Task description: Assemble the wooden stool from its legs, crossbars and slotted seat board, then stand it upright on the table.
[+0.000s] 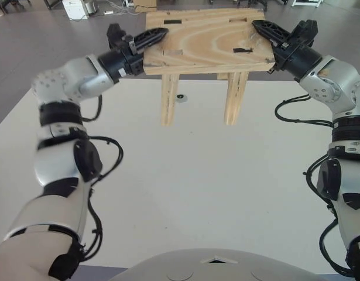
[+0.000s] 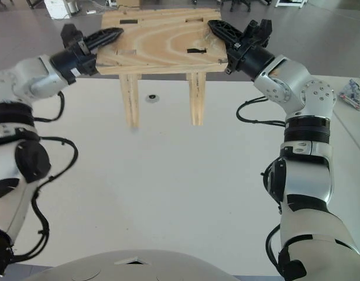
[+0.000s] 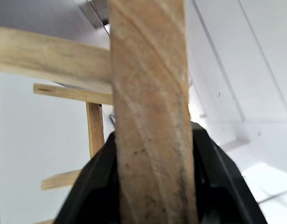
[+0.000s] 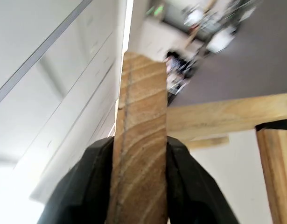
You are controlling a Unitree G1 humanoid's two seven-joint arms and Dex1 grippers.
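The white table (image 1: 197,193) is the work surface, and the stool (image 1: 204,65) stands over its far part, seat up and legs down. It looks fully put together, so my reading is that the job is at its last step: setting it down on the table. I cannot tell whether the feet touch the tabletop or hang just above it.

The seat board (image 1: 209,38) is held level from opposite side edges, probably so the weight is shared and the stool does not tip. Two legs (image 1: 167,96) hang straight down at the front. A crossbar (image 3: 94,128) runs between the legs under the seat and ties them together.

The left gripper (image 1: 159,36) is clamped on the seat board's left edge, with its black fingers (image 3: 94,186) pressed against both faces of the wood. The right gripper (image 1: 257,26) pinches the right edge the same way.

A small round piece (image 1: 181,98) lies on the table between the front legs.

Dark slots are cut in the seat top, but no writing can be read on the wood.
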